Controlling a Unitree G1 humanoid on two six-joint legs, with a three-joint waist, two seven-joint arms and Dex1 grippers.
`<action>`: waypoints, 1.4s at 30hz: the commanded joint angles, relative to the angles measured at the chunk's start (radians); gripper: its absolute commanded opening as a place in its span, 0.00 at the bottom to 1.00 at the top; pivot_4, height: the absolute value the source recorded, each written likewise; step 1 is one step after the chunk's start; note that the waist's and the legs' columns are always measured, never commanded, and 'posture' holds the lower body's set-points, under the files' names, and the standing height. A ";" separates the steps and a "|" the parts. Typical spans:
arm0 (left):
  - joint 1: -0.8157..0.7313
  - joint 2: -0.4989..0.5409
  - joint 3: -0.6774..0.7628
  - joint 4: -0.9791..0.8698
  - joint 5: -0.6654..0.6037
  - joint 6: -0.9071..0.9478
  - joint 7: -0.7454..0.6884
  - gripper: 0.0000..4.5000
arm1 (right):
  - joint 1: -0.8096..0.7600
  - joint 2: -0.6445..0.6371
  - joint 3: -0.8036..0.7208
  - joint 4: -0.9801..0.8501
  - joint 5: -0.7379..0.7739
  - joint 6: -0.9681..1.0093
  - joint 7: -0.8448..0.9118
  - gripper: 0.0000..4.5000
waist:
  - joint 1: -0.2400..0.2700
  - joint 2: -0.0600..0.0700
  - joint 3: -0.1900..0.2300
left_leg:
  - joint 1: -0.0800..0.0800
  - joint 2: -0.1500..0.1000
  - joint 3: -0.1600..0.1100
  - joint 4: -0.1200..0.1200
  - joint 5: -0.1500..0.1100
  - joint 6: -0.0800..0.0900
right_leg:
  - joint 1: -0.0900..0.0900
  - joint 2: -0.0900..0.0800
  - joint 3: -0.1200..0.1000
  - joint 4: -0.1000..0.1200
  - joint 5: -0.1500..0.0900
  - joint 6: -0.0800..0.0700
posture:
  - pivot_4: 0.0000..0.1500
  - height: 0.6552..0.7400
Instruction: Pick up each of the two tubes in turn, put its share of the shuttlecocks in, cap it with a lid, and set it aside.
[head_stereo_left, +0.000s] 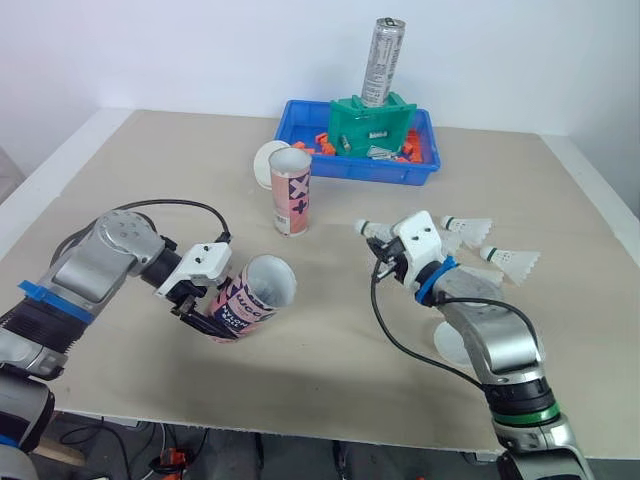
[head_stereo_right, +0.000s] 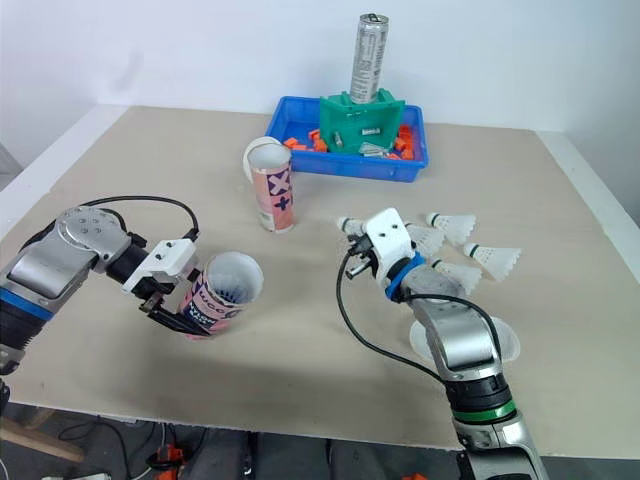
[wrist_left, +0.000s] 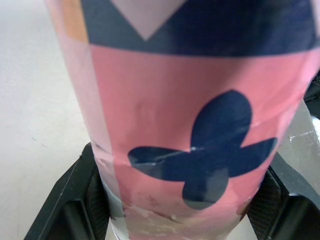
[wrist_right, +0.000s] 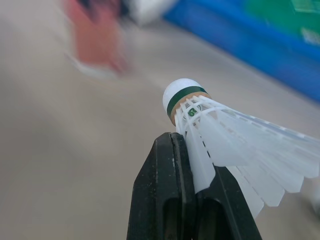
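Note:
My left gripper is shut on a pink tube with dark blue shapes, held tilted above the table with its open mouth facing right. The tube's pink side sits between the black fingers. My right gripper is shut on a white shuttlecock, cork with a green band pointing left toward the held tube. A second pink tube stands upright mid-table, open on top. Four more shuttlecocks lie on the table at right. A white lid leans behind the standing tube.
A blue bin at the back holds orange parts, a green holder and a tall silver can. A white disc lies on the table under my right forearm. The table's front edge is near both arms.

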 joint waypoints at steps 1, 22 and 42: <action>0.005 -0.010 0.007 -0.017 0.001 0.001 -0.008 0.72 | -0.097 -0.098 -0.012 -0.214 0.127 0.019 0.180 0.02 | 0.000 0.001 0.000 | 0.000 0.000 0.000 0.000 0.000 0.000 | 0.000 0.000 0.000 0.000 0.000 0.000 | 1.00 0.85; 0.007 -0.021 0.015 -0.025 0.008 0.009 -0.008 0.72 | -0.493 -0.232 0.322 -0.060 0.070 -0.220 0.777 0.22 | 0.006 0.001 0.000 | 0.000 0.000 0.001 0.000 0.000 0.000 | 0.000 -0.001 -0.001 0.000 -0.002 -0.001 | 1.00 0.85; 0.071 -0.011 0.061 -0.074 0.006 0.037 -0.008 0.72 | 0.202 -0.373 -0.492 -0.190 0.192 0.040 0.389 0.75 | 0.022 0.001 0.000 | 0.000 -0.001 0.001 -0.003 -0.001 -0.001 | 0.000 -0.002 -0.002 0.000 -0.002 0.000 | 1.00 0.85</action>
